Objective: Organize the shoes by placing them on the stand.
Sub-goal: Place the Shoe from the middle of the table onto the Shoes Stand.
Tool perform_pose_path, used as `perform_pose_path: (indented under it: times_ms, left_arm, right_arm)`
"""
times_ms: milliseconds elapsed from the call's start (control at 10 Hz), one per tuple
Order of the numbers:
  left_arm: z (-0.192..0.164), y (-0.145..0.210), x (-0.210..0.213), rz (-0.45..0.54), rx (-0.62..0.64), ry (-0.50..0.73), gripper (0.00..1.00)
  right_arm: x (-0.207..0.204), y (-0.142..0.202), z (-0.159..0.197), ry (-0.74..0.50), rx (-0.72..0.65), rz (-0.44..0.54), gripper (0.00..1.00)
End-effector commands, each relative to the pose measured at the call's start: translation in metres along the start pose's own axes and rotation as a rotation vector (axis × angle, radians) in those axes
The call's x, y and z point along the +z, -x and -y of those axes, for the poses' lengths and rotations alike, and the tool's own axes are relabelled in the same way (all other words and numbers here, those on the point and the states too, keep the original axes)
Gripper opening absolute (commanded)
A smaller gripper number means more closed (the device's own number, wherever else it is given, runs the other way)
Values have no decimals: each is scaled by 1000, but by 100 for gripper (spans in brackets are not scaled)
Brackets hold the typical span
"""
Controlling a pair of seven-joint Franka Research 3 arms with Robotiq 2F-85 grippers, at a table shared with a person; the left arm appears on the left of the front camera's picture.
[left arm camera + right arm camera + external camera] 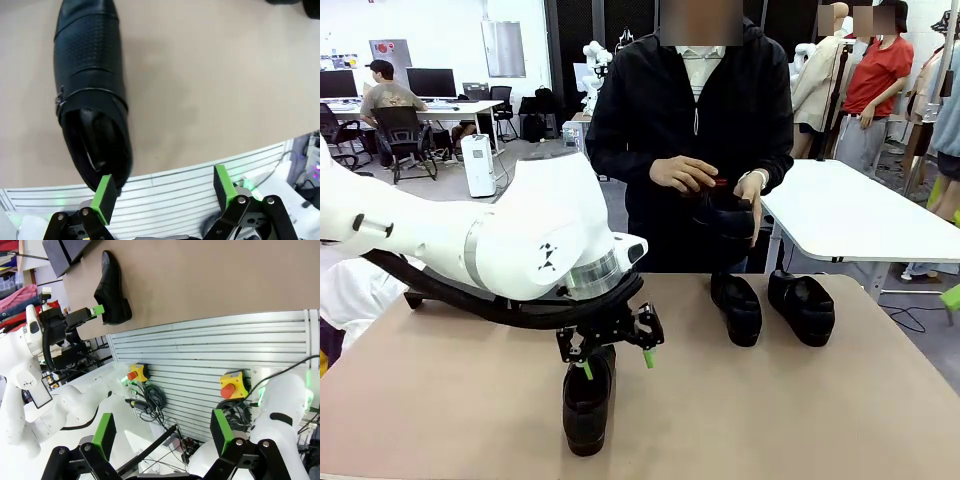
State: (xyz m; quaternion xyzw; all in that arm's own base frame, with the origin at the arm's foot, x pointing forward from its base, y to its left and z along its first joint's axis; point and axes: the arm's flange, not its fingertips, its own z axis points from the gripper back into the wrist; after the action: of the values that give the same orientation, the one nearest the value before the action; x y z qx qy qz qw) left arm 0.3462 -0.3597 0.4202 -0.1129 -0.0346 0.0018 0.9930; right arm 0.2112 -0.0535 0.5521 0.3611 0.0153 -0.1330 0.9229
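Our first worry sits at the left. The near shoe [586, 400] lies close to the robot-side edge of the counter [440, 400], heel toward that edge. In the left wrist view it is off to one side of the left end effector [617, 362], with one green pad [105, 197] by the heel and the other over the white slatted frame beyond the counter's edge. If we came straight down from here, we judge that pad could strike the heel rim and tip the shoe or nudge it over the edge, and the glossy leather could slip out of a shallow pinch. Further right, the middle shoe [735, 308] and the right-hand shoe [802, 306] stand side by side. The person's hands [685, 175] hold a fourth shoe [725, 215] above them, so a reach across could meet those hands. The left end effector has its fingers spread wide and holds nothing; we cannot tell whether the pad touches the heel. The right end effector [162, 432] is also spread wide and empty, back off the counter.
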Motion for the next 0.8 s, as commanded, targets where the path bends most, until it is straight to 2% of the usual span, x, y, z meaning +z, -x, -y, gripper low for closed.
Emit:
perform_pose_path:
  times_ms: [0,200,500,600,700]
  left_arm:
    - [-3,-2,-21,41,23,-41,100]
    - [-7,-12,-50,44,48,-48,100]
    - [-6,-16,-61,-11,69,-60,100]
    - [-6,-16,-63,-16,62,-71,76]
    - [-3,-16,-65,-29,61,-86,19]
  right_arm:
    - [5,0,4,15,23,-2,100]
    - [5,0,4,15,23,-2,100]
    - [5,0,4,15,23,-2,100]
    - [5,0,4,15,23,-2,100]
    - [5,0,4,15,23,-2,100]
